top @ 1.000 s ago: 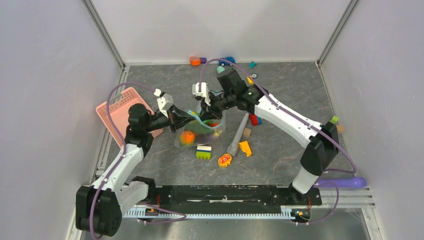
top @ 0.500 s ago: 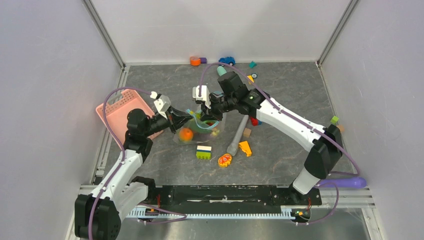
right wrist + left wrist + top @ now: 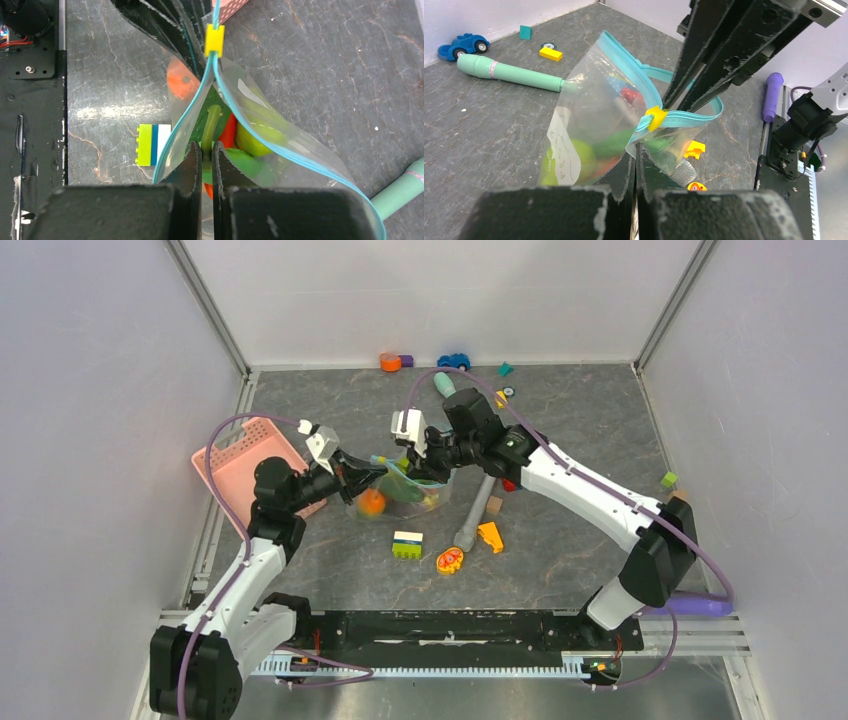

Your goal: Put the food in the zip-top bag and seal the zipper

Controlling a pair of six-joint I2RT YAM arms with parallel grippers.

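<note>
The clear zip-top bag (image 3: 400, 488) hangs between both grippers above the table's middle. Its teal zipper (image 3: 684, 116) is open, with the yellow slider (image 3: 655, 117) at the left end. Food lies inside: an orange piece (image 3: 182, 82), a yellow-green piece (image 3: 255, 135), a red piece (image 3: 228, 131) and green pieces. My left gripper (image 3: 636, 152) is shut on the bag's corner just under the slider. My right gripper (image 3: 203, 152) sits inside the bag's open mouth, shut on a green food piece's stem (image 3: 210, 125).
A pink basket (image 3: 240, 455) lies left of the bag. Near it are a striped block (image 3: 407, 544), an orange oval toy (image 3: 449, 560), a yellow block (image 3: 490, 536) and a grey stick (image 3: 475, 515). A teal stick (image 3: 509, 72) and a blue car (image 3: 461, 46) lie at the back.
Both grippers have shifted the bag a little at about the same height. The orange piece inside now hangs farther from the striped block. The right arm shifted slightly right.
</note>
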